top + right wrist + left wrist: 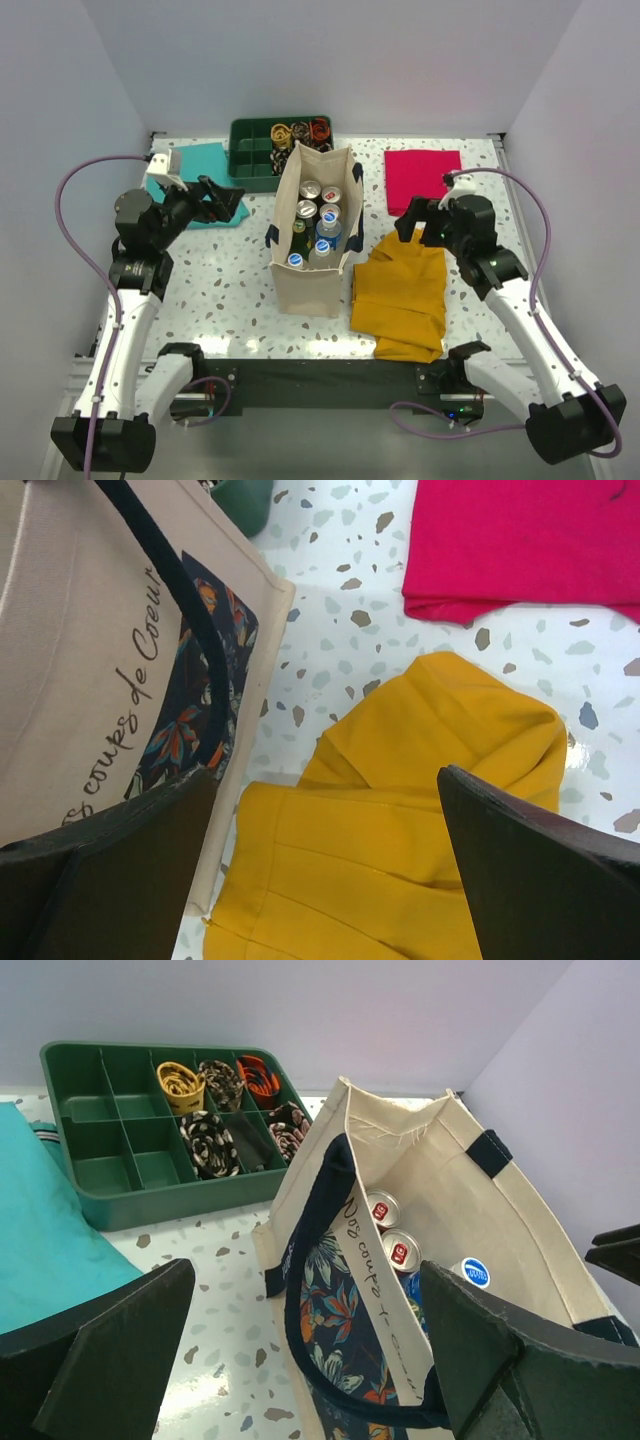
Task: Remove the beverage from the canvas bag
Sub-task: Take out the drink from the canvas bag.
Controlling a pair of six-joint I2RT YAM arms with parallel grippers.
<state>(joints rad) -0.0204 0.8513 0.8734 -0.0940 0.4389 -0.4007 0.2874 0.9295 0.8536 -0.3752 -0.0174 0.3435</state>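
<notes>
The cream canvas bag [311, 285] with navy handles stands upright mid-table, open at the top. Inside it stand several cans and bottles [318, 222]; red-tabbed cans [400, 1250] and a blue bottle cap [476, 1272] show in the left wrist view. My left gripper [222, 199] is open and empty, raised to the left of the bag [420, 1160]. My right gripper [418, 222] is open and empty, to the right of the bag [70, 680], above the mustard-yellow cloth [400, 820].
A green divided tray [258, 150] with rolled items stands behind the bag. A teal cloth [200, 170] lies at back left, a pink cloth [422, 178] at back right, and the mustard cloth [402, 295] right of the bag.
</notes>
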